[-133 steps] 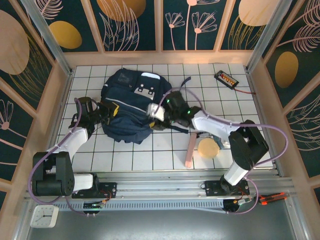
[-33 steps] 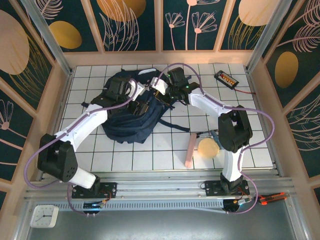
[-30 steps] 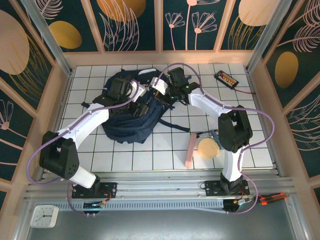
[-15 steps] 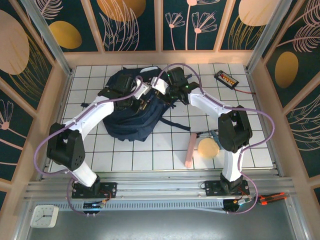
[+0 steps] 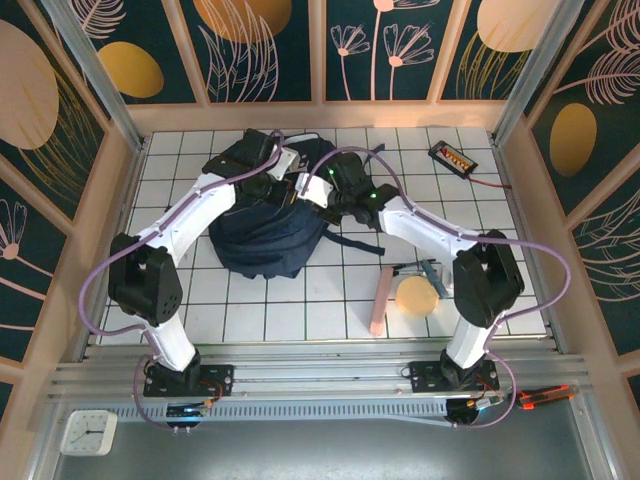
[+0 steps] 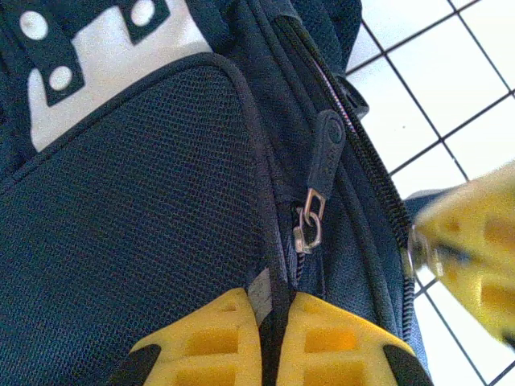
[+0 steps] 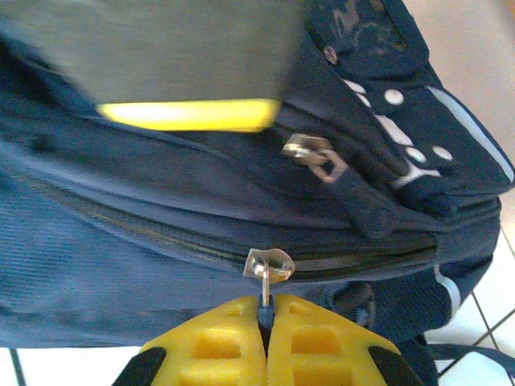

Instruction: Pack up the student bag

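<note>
student bag (image 5: 262, 225): upper centre-left of the top view, lying on the white tiled counter (image 5: 290, 300). Both arms reach in over its upper end.

Left fingers (image 6: 216, 339): narrow, pressed together on a dark piped edge of the bag's mesh front pocket, bottom centre of the left wrist view. The front-pocket slider (image 6: 307, 229) is just above the tips, its tab running up and right. Can't tell if the tips touch it.

Right fingers (image 7: 217, 331): closed on the zip pull (image 7: 269, 265) of the long zip, bottom centre of the right wrist view. The metal loop shows just above the tips. The blurred yellow bar across the top of that view is the other arm's fingers, close by.

Rest of the counter: pink strip (image 5: 378, 298) and tan disc (image 5: 415, 297) just beside each other, lower right of centre, well apart from the bag. Black device (image 5: 452, 157) upper right. Clock (image 5: 88, 432) in the lower left corner, off the tiles.
</note>
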